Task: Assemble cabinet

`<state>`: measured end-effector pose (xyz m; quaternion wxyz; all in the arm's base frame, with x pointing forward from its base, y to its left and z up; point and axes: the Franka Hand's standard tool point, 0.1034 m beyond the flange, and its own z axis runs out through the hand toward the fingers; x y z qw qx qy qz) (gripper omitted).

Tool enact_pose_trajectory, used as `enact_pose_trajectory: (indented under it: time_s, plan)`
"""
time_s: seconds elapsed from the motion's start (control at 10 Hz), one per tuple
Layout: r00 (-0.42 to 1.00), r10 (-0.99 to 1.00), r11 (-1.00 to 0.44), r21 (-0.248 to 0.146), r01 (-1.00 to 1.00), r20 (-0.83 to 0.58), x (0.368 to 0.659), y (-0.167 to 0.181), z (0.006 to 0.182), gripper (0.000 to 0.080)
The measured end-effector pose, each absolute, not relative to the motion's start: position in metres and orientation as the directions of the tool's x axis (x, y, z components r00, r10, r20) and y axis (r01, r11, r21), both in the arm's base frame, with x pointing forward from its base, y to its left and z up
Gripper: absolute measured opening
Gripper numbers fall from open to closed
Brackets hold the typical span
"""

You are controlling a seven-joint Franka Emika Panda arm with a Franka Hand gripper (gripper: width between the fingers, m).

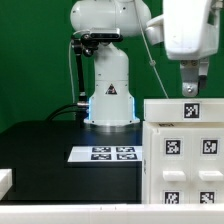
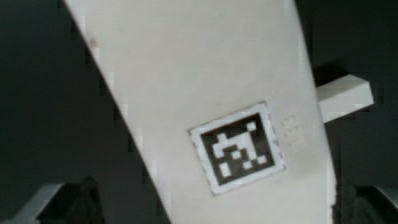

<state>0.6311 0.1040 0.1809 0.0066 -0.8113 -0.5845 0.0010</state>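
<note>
The cabinet (image 1: 185, 160) is a large white box with square tags at the exterior view's right; its front face shows tagged square panels. My gripper (image 1: 190, 90) hangs straight down just above the cabinet's top edge. In the wrist view a long white tagged panel (image 2: 196, 90) of the cabinet runs between my dark fingertips (image 2: 71, 205), which stand wide apart at either side. The gripper (image 2: 226, 208) is open and holds nothing. A small white block (image 2: 347, 93) sticks out beside the panel.
The marker board (image 1: 108, 153) lies flat on the black table in front of the arm's base (image 1: 108, 100). A white part (image 1: 5, 182) shows at the exterior view's left edge. A green wall stands behind.
</note>
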Motion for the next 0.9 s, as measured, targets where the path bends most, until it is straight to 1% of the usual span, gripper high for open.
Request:
enact_pose_trajectory:
  time_s: [0.1, 0.2, 0.3, 0.6, 0.9]
  plan:
    - [0.262, 0.965, -0.262, -0.010, 0.965, 0.001, 0.631, 0.102, 0.181, 0.0649]
    - [0.240, 0.971, -0.240, -0.009, 0.971, 0.000, 0.631, 0.101, 0.180, 0.0649]
    - [0.205, 0.979, -0.205, 0.003, 0.979, -0.011, 0.632, 0.100, 0.178, 0.0649]
    - [0.206, 0.978, -0.206, -0.005, 0.979, -0.014, 0.626, 0.100, 0.166, 0.0649]
    - [0.211, 0.977, -0.211, -0.002, 0.978, -0.013, 0.627, 0.098, 0.166, 0.0649]
